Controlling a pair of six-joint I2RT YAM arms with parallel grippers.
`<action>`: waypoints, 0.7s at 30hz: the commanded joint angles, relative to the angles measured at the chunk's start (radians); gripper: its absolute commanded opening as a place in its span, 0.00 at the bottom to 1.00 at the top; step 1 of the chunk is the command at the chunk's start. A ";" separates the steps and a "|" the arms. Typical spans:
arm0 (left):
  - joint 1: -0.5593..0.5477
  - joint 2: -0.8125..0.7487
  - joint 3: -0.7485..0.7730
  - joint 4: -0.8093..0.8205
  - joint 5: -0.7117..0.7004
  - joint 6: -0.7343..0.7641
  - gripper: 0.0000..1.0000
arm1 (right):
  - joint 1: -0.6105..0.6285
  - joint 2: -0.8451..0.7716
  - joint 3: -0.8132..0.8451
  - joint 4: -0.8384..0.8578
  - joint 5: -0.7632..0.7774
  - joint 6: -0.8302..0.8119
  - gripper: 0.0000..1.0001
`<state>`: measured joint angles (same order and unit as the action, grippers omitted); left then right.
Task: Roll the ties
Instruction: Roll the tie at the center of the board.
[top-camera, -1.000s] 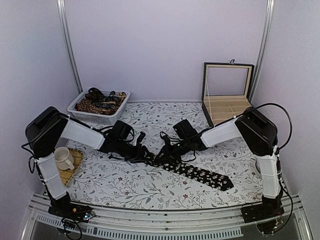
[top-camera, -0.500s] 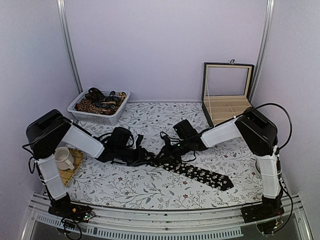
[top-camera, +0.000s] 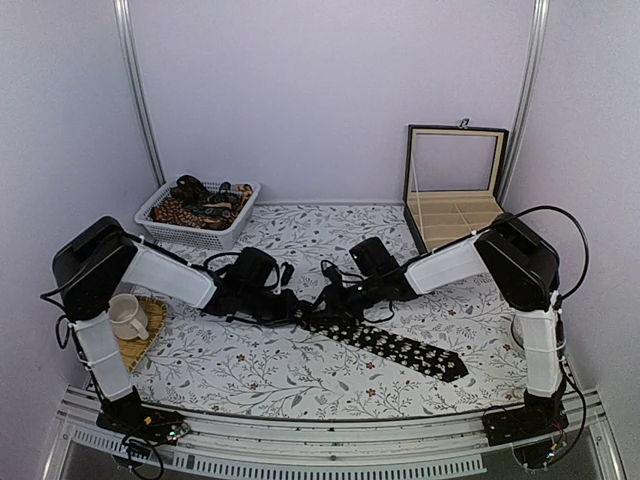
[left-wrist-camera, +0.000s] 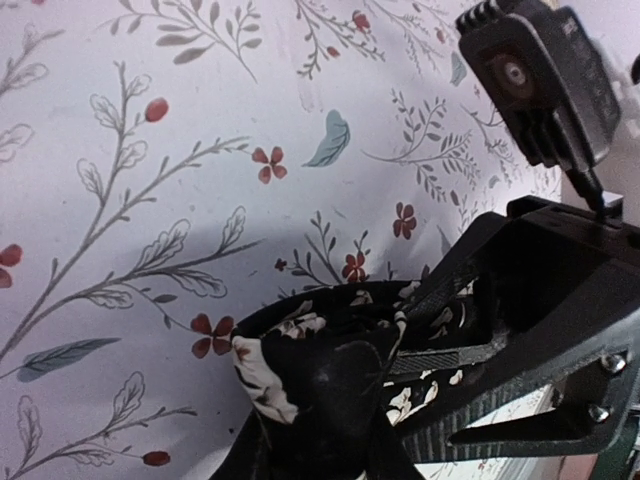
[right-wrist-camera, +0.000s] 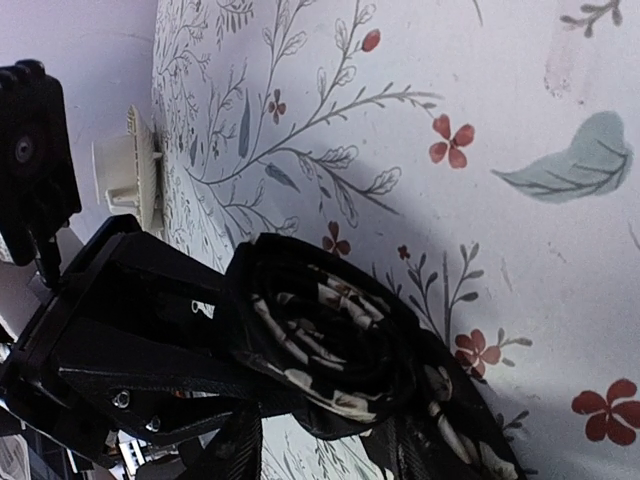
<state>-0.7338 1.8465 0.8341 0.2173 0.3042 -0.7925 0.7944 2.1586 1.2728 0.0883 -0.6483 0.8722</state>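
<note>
Top external: left gripper (top-camera: 297, 313) and right gripper (top-camera: 328, 306) meet tip to tip, low over table (top-camera: 300, 225), both at one black tie (top-camera: 400, 347) with pale flower specks. Rolled end (right-wrist-camera: 320, 335) of tie sits right at left gripper's tips, with right gripper just across from it on the opposite side, touching. Flat rest of tie runs away from both grippers, on the near side of the right arm, far end lying flat. Left wrist view: roll pressed against own finger, left jaws look clamped on rolled end. Right wrist view: own jaws mostly out of frame, cannot tell if apart or together. Well behind left gripper, basket (top-camera: 160, 228) with other ties (top-camera: 195, 205) piled in. Behind right gripper, open box (top-camera: 455, 215). Cup (top-camera: 125, 315) well apart from left gripper, by its arm.
</note>
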 joint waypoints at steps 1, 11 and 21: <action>-0.026 0.004 0.062 -0.346 -0.237 0.159 0.09 | -0.039 -0.109 -0.072 -0.174 0.084 -0.081 0.46; -0.146 0.091 0.292 -0.680 -0.599 0.331 0.09 | -0.109 -0.324 -0.180 -0.252 0.086 -0.176 0.50; -0.314 0.315 0.524 -1.006 -0.993 0.333 0.09 | -0.168 -0.395 -0.325 -0.170 0.060 -0.143 0.51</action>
<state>-0.9829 2.0201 1.3190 -0.4946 -0.4717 -0.4759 0.6510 1.8820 0.9997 -0.0959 -0.5842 0.7166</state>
